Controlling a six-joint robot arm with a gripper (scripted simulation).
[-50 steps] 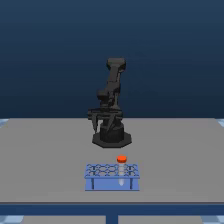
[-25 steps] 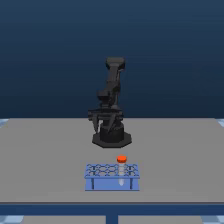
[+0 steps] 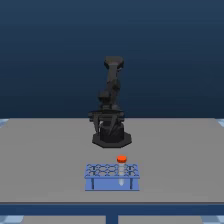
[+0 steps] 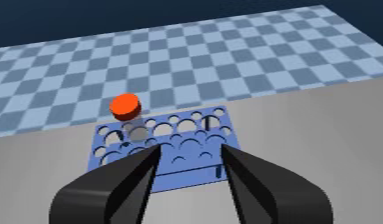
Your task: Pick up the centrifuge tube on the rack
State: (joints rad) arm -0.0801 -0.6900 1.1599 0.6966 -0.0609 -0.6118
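Grey desk (image 3: pixel 45 150): flat, plain top; carries the arm and the rack. Beyond its far edge, in the wrist view, a blue checkered floor (image 4: pixel 214 55).

Robot arm (image 3: pixel 111 100): black, six-joint, seated on a round dark base towards the back of the desk, its upper part standing tall. Well apart from the rack, with bare desk between the base and the rack.

Gripper (image 4: pixel 189 152): two black fingers (image 4: pixel 134 175), spread apart with an open gap between them, nothing held. In the wrist view they frame the near part of the rack without touching it.

Rack (image 3: pixel 111 177): low, blue, rectangular; a grid of round holes on top and dark vertical posts on its front face. Stands on the desk near the front edge, in front of the arm's base.

Centrifuge tube (image 4: pixel 127 117): small, slender, translucent whitish body with a round orange-red cap. Stands upright in a hole of the rack; in the exterior view it sits in the front row, towards the exterior view's right of the rack's middle, the cap (image 3: pixel 121 159) clear above the top plate. Not touched by the fingers.
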